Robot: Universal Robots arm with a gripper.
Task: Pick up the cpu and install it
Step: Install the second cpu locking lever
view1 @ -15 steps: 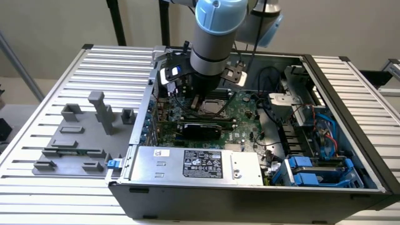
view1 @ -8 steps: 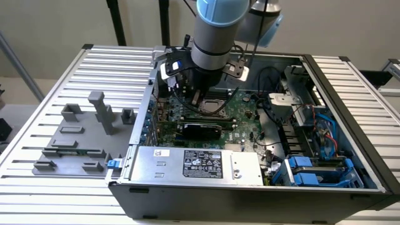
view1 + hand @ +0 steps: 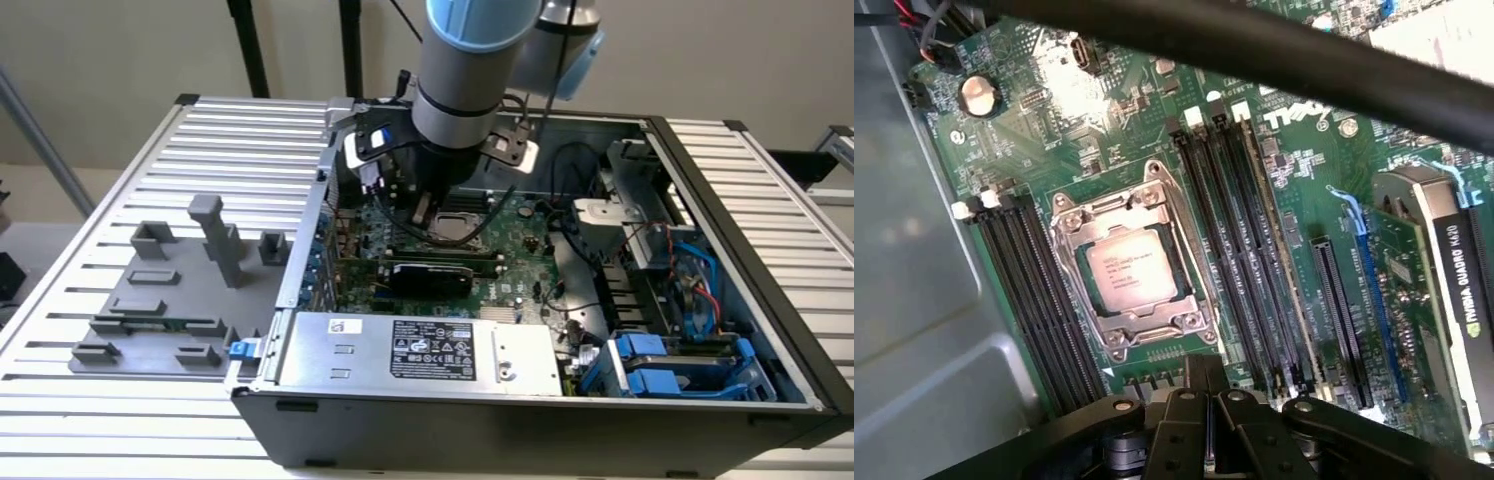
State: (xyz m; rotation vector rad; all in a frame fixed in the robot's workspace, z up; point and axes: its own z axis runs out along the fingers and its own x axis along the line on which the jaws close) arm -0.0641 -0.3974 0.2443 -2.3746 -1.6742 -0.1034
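The cpu [image 3: 1136,270] sits flat inside the metal socket frame [image 3: 1129,268] on the green motherboard [image 3: 1054,90], between banks of black memory slots [image 3: 1239,240]. The gripper [image 3: 1199,400] hangs just above the board beside the socket, its fingers [image 3: 1206,375] drawn together and holding nothing. In the exterior view the arm [image 3: 461,80] reaches down into the far part of the open computer case [image 3: 534,400] on the desk [image 3: 120,170].

A robotics lab or test cell — an opened computer case [image 3: 534,250] lies on a slatted aluminium surface [image 3: 107,180], grey fixture blocks [image 3: 174,290] beside the case, the robot arm [image 3: 467,70] above its motherboard [image 3: 1104,120].
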